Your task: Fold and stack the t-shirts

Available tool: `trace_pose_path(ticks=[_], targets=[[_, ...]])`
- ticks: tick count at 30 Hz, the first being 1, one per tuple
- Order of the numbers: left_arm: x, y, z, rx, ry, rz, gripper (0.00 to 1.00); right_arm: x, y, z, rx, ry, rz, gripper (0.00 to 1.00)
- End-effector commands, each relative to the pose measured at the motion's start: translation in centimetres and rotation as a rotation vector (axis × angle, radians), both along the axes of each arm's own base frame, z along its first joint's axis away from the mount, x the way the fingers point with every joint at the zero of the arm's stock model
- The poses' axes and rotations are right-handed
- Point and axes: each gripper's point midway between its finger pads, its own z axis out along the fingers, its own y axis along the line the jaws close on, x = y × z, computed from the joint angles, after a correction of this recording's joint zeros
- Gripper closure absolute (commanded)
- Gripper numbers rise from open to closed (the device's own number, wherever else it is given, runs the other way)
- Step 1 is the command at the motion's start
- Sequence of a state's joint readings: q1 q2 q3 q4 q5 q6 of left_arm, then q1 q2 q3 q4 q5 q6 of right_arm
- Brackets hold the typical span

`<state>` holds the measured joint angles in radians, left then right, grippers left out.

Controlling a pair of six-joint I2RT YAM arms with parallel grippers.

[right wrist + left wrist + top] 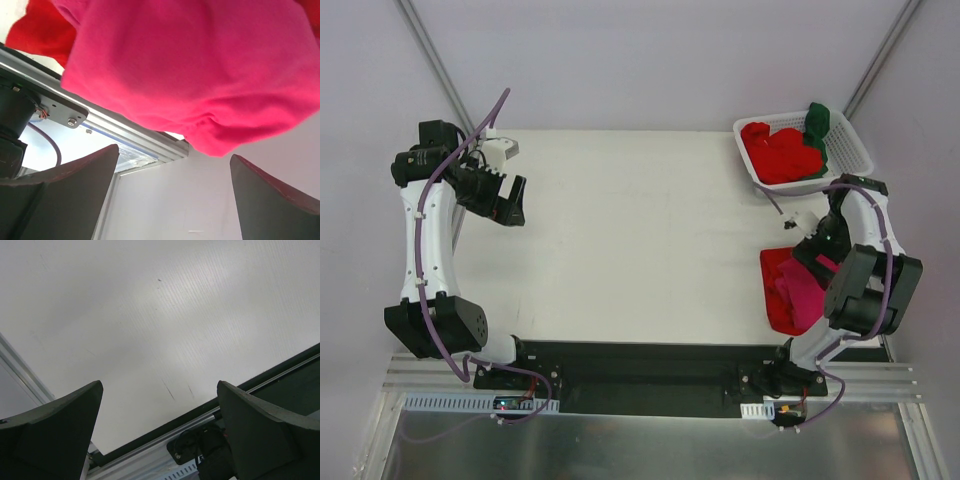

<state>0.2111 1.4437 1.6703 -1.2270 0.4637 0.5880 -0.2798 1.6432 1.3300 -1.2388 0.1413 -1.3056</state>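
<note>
A magenta-pink t-shirt [802, 295] lies bunched on a flat red t-shirt [776, 285] at the table's right front corner. My right gripper [812, 258] hangs just over this pile, open. In the right wrist view the pink t-shirt [200, 70] fills the top, the red t-shirt [40, 30] shows at the upper left, and the gripper [174, 152] holds nothing. More red t-shirts [782, 152] and a dark green one [817, 125] lie in the basket. My left gripper [510, 208] is open and empty at the far left, over bare table [150, 315], as the left wrist view of the gripper [160, 385] shows.
The white slotted basket [861, 152] stands at the back right corner. The white table top [640, 230] spans the middle. A black strip and metal rail [650, 365] run along the near edge between the arm bases. Grey walls close in on both sides.
</note>
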Motion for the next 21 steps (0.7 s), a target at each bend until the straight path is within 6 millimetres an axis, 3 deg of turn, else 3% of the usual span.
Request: trace_pose_path(ticks=[1,7,12,15,21], targets=[[-0.9,-0.5,0.7,-0.018,-0.018,-0.018,0.01,-1.0,1.1,-0.9,0.029,0.06,0.092,0.03],[-1.3,-0.4,0.6,-0.012,-0.017,-0.013,0.01,0.6,0.8,-3.1,0.078,-0.022,0.283,0.03],[-1.6,-0.2,0.6,0.008,-0.018,-0.007,0.01,0.9,1.9,-4.5,0.218,-0.08,0.581,0.03],[-1.7,0.1,0.8,0.02,-0.018,-0.001,0.01,1.5,2.2,-4.1,0.294,-0.128,0.729,0.03],[-1.5,0.4,0.8,0.037,-0.015,0.004,0.01,1.4,0.9,-2.5,0.326,-0.101,0.897,0.03]])
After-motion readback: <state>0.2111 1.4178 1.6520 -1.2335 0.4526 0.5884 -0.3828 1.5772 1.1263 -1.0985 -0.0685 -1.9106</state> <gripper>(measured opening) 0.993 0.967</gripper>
